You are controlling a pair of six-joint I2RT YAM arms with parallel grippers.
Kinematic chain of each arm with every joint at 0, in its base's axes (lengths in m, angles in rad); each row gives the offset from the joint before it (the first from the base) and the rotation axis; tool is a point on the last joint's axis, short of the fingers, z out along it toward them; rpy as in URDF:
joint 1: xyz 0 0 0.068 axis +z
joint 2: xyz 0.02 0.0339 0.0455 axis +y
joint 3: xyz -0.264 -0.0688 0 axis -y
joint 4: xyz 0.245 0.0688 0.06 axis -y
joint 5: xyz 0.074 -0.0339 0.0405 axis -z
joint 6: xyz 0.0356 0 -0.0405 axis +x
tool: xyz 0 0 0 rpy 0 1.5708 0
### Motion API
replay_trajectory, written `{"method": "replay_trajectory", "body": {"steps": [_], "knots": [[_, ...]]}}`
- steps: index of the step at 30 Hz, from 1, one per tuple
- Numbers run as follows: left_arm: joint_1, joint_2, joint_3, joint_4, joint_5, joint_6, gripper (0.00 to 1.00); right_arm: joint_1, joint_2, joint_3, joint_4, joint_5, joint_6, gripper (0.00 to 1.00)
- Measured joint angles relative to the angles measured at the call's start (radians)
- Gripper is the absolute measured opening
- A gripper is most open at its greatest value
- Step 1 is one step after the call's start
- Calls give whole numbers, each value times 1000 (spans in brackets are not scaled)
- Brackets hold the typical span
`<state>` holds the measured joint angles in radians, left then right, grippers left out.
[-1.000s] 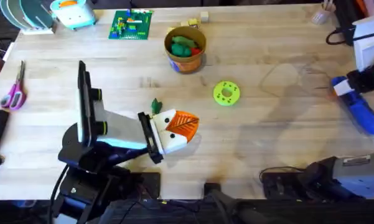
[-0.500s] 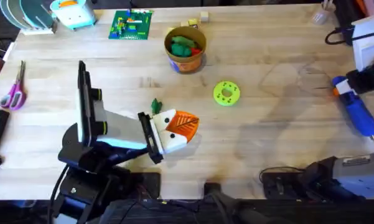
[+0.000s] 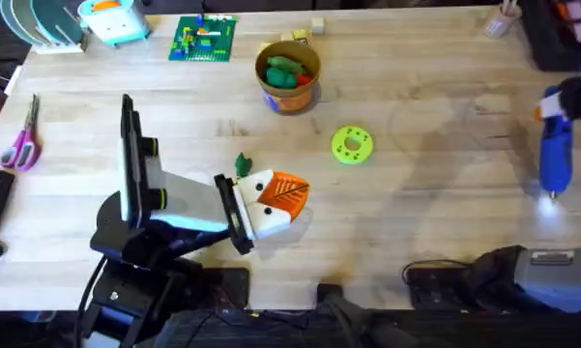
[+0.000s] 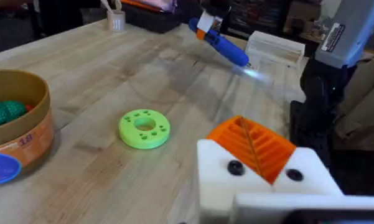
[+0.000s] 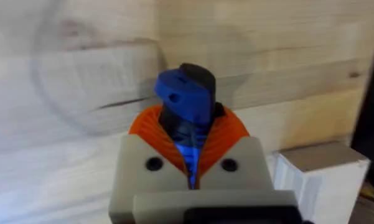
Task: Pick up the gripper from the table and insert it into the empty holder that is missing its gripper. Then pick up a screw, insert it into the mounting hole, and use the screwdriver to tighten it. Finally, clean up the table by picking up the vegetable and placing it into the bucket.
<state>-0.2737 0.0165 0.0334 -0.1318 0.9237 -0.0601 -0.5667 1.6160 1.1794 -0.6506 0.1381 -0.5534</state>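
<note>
My left gripper [image 3: 285,193] rests low over the table's middle, its white holder [image 4: 261,186] carrying the orange ribbed gripper [image 4: 255,146], fingers shut together with nothing between them. Two dark screw heads show on the holder's face. The dark green vegetable [image 3: 242,164] lies on the table just beside it. My right gripper [image 3: 559,104], at the far right edge, is shut on the blue screwdriver [image 3: 556,155] [image 5: 187,102] [image 4: 221,43], whose bit points toward the table's near edge with its light on. The bucket [image 3: 288,92] [image 4: 31,134] stands at the back middle with green toys inside.
A yellow-green disc [image 3: 351,144] [image 4: 143,127] lies between the bucket and my left gripper. A green brick plate [image 3: 204,39] sits at the back. Scissors [image 3: 22,140] lie at the left edge. A white block [image 5: 320,177] is next to my right gripper.
My right gripper has carried the screwdriver farther back, swinging it from a slant to point straight at the near edge. The left arm has not moved.
</note>
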Motion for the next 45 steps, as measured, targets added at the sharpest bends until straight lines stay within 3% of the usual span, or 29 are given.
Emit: {"method": "replay_trajectory", "body": {"steps": [7, 14, 21, 27, 33, 40, 45], "knots": [[0, 0, 0, 0, 0, 0, 15, 0, -265, 30, -4, -30, 191, 27], [0, 0, 0, 0, 0, 0, 15, 0, -460, 25, -33, -210, 311, 27], [0, 0, 0, 0, 0, 0, 15, 44, -690, -162, 155, -401, 435, 27], [0, 0, 0, 0, 0, 0, 15, 207, -839, -387, 521, -584, 546, 27], [0, 0, 0, 0, 0, 0, 15, 464, -844, -542, 799, -700, 638, 27], [0, 0, 0, 0, 0, 0, 15, 772, -737, -583, 1054, -739, 694, 27], [0, 0, 0, 0, 0, 0, 15, 935, -651, -583, 1279, -752, 741, 27]]}}
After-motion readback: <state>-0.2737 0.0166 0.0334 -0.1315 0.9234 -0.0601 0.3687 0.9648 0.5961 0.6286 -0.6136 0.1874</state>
